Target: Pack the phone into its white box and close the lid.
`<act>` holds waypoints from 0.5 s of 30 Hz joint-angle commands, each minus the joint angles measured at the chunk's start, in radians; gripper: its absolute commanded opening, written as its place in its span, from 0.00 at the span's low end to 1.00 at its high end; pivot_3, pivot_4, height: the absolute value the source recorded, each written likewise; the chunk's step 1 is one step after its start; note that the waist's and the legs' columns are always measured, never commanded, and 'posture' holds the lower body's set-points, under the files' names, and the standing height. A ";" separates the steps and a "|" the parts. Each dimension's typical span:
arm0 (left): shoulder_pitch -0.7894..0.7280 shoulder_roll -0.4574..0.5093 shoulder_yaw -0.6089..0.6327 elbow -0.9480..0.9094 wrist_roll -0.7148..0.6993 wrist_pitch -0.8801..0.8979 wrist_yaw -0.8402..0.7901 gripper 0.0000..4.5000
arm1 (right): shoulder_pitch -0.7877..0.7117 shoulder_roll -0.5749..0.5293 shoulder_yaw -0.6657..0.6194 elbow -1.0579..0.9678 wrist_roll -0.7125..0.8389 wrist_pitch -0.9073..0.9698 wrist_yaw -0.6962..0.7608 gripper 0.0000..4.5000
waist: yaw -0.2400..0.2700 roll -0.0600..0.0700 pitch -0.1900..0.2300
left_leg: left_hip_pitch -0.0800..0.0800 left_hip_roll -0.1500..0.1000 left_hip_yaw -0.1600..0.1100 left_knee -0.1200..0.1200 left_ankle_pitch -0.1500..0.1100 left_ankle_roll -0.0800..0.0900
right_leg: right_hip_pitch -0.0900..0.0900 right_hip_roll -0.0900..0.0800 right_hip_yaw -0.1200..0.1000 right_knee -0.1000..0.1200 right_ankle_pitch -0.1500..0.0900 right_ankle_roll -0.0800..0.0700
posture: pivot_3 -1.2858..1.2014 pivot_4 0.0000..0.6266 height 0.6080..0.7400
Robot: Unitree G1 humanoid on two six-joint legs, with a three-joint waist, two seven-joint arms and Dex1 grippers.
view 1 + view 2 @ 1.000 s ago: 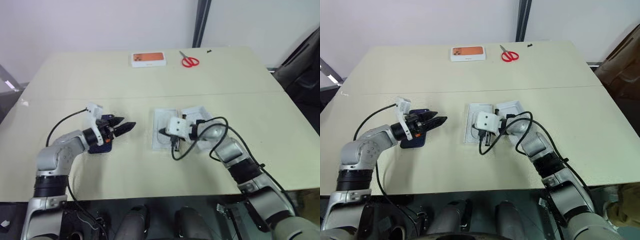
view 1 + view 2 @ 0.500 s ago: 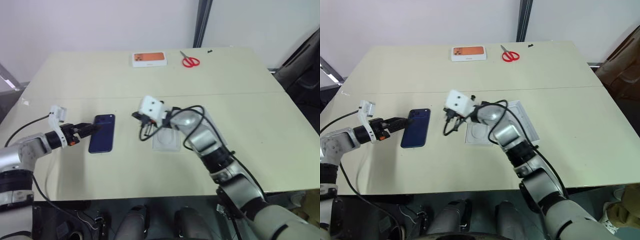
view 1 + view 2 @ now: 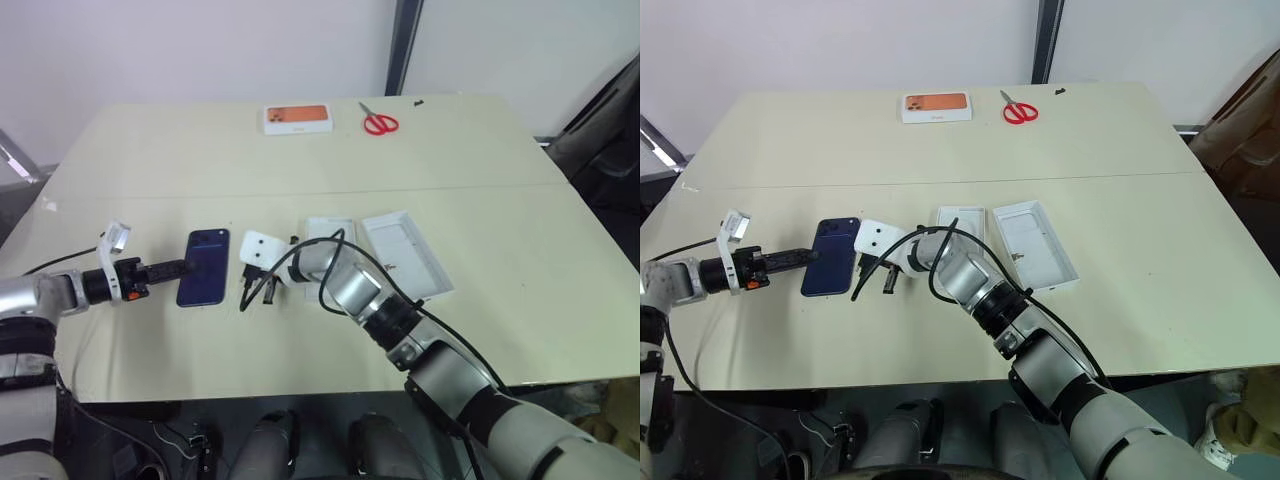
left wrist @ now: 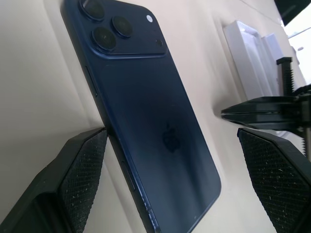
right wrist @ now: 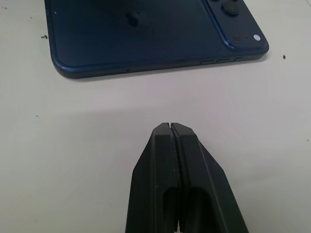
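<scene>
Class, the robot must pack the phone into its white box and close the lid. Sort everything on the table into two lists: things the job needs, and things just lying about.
Needed for the job:
phone
white box
lid

Just lying about:
red scissors
white box with an orange picture

Navy phone [image 3: 205, 266] face-down beside open white box [image 3: 326, 242], lid [image 3: 405, 254].
</scene>
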State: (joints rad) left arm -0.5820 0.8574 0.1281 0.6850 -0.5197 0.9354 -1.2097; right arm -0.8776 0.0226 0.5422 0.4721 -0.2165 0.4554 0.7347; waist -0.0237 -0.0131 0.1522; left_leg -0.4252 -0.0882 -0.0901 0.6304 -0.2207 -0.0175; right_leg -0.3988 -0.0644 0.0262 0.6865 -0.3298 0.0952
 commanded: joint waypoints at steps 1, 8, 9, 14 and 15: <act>0.018 -0.056 -0.083 -0.001 0.031 0.053 -0.029 1.00 | -0.033 0.001 -0.009 -0.013 -0.006 -0.009 0.002 0.01 | 0.005 0.000 0.000 | 0.000 0.000 0.000 0.000 0.000 0.000 | 0.000 0.000 0.000 0.000 0.000 0.000 | 0.52 0.24 0.95; 0.000 -0.120 -0.084 -0.007 0.066 0.027 -0.029 1.00 | -0.024 -0.030 -0.018 -0.016 -0.003 0.011 0.029 0.01 | 0.014 0.002 -0.002 | 0.001 -0.002 -0.001 0.001 0.000 0.000 | 0.003 -0.002 -0.001 0.000 0.000 0.000 | 0.52 0.24 0.95; -0.008 -0.127 -0.080 -0.002 0.069 0.030 -0.026 1.00 | -0.023 -0.032 -0.018 -0.014 -0.004 0.012 0.028 0.01 | 0.014 0.002 -0.002 | 0.001 -0.002 -0.001 0.001 0.000 0.000 | 0.003 -0.002 -0.001 0.000 0.000 0.000 | 0.52 0.24 0.95; -0.020 -0.150 -0.080 -0.004 0.090 0.036 -0.032 1.00 | -0.019 -0.036 -0.003 -0.014 -0.013 0.025 0.033 0.01 | 0.014 0.003 -0.003 | 0.002 -0.002 -0.002 0.001 0.000 0.000 | 0.003 -0.002 -0.001 0.000 0.000 0.000 | 0.52 0.24 0.95; -0.017 -0.163 -0.079 -0.014 0.087 0.044 -0.029 1.00 | -0.018 -0.034 0.001 -0.009 -0.015 0.019 0.035 0.01 | 0.014 0.003 -0.003 | 0.002 -0.002 -0.002 0.001 0.000 0.000 | 0.003 -0.002 -0.001 0.000 0.000 0.000 | 0.52 0.24 0.95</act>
State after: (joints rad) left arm -0.6298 0.7477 0.1209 0.6640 -0.4445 0.9467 -1.2370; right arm -0.8782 -0.0195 0.5368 0.4735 -0.2252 0.4759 0.7651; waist -0.0097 -0.0100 0.1492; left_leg -0.4235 -0.0904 -0.0916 0.6310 -0.2208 -0.0173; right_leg -0.3954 -0.0663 0.0252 0.6865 -0.3298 0.0952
